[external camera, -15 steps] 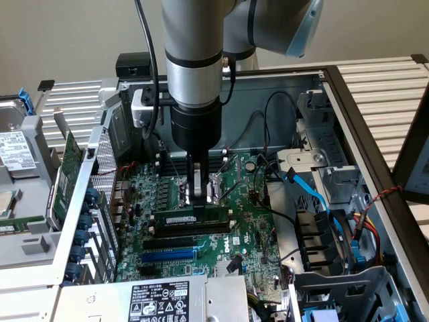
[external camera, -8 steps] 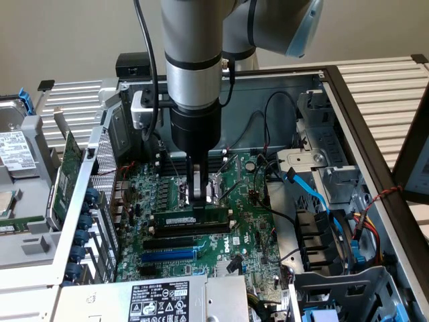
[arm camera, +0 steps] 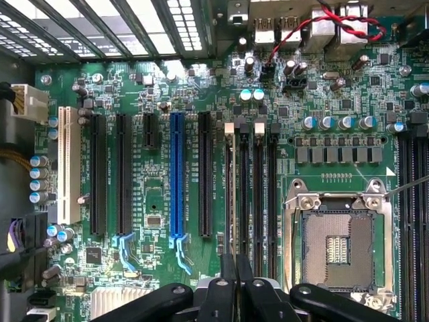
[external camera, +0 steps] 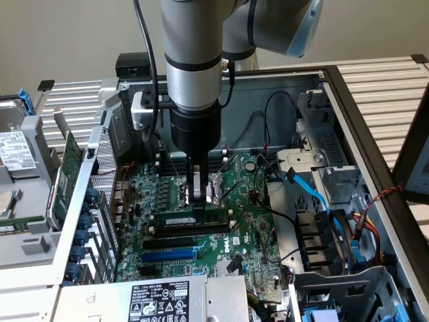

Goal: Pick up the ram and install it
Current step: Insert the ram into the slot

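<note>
On the exterior view's left, a green expansion card [external camera: 69, 171] stands half hidden behind the case's perforated metal wall. Mid-case, the arm's thick wrist blocks the motherboard behind it. The gripper [external camera: 199, 194] [arm camera: 235, 285] has its jaws pinched narrow right at the top edge of the ram [external camera: 191, 220]. I can't tell whether they clamp it or only press on it. The ram is a long green stick with a white label strip, standing in a black slot, with the blue slot [external camera: 169, 255] nearer the camera. On the right, a blue cable [external camera: 310, 191] loops over the drive bay.
</note>
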Motion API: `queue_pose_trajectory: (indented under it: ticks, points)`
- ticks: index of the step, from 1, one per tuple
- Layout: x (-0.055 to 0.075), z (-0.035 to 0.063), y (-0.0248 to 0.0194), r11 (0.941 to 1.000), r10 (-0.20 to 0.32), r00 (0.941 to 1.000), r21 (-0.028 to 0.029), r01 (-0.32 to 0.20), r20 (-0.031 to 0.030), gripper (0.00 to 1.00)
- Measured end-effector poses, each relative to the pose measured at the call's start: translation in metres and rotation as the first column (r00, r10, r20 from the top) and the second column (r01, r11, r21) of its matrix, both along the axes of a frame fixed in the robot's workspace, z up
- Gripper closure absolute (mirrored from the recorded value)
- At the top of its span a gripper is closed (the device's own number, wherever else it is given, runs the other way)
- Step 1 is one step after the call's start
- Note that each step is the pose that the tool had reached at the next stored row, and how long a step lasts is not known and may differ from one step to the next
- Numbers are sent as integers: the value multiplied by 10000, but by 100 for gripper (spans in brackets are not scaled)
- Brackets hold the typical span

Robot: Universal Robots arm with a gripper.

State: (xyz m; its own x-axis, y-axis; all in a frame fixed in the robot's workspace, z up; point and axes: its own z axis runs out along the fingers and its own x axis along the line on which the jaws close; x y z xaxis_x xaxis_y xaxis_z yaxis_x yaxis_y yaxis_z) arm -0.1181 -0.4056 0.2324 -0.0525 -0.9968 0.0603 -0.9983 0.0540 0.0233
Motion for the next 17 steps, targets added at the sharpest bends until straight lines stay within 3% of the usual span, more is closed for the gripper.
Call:
queue_pose_trajectory:
  ticks: [17]
  points:
    - [1, -1, -17, 10000, 43, 10000, 2, -43, 14, 88]
